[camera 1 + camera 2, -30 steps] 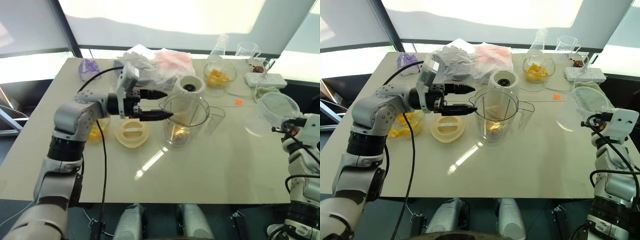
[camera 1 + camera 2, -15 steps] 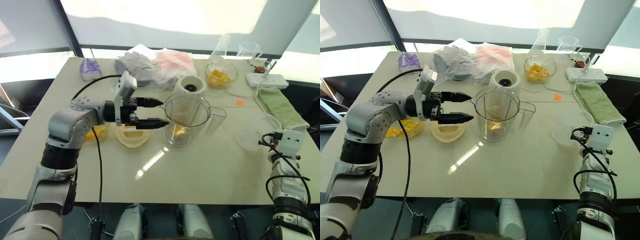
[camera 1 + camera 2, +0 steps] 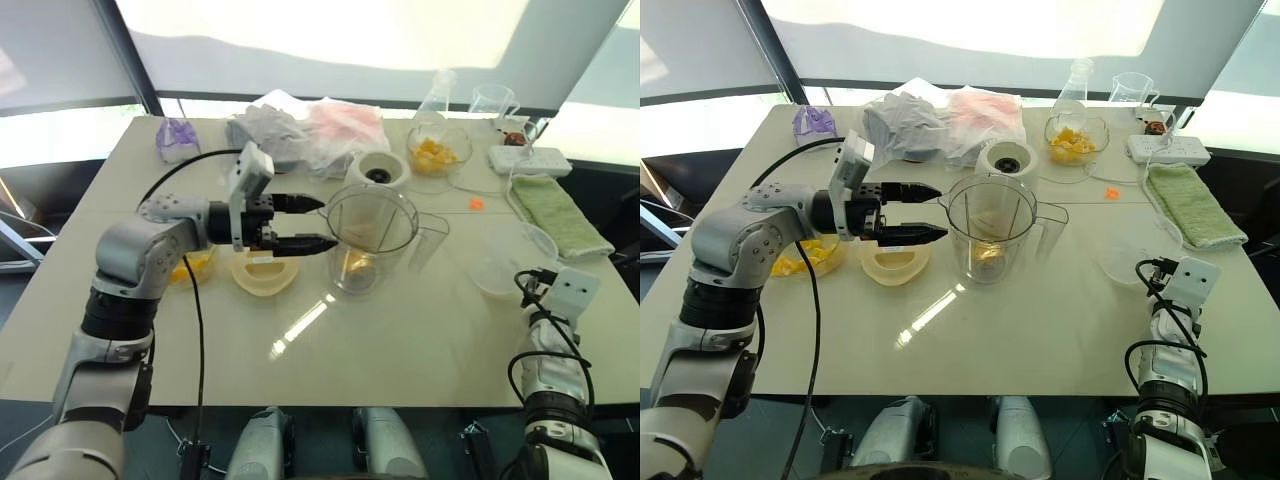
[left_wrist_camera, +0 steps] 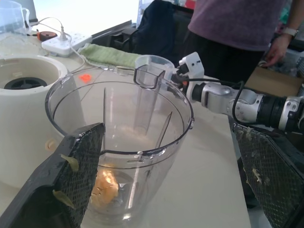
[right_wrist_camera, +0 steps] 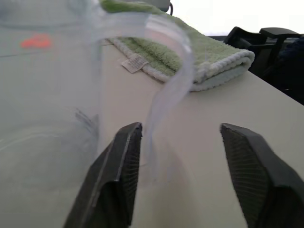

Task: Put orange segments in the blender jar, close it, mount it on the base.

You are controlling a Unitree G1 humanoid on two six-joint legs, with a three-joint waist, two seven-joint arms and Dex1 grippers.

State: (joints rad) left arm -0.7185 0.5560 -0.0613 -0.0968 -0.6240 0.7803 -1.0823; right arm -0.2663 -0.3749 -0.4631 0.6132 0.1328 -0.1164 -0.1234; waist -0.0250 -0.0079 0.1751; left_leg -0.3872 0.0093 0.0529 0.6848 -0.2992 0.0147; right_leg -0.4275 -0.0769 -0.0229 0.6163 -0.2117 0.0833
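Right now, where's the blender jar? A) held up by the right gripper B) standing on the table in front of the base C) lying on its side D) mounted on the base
B: the blender jar stands upright on the table, lidless, just in front of the base, with the open left gripper level beside its rim.

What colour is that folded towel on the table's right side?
Pale green, the towel shows best in the right eye view.
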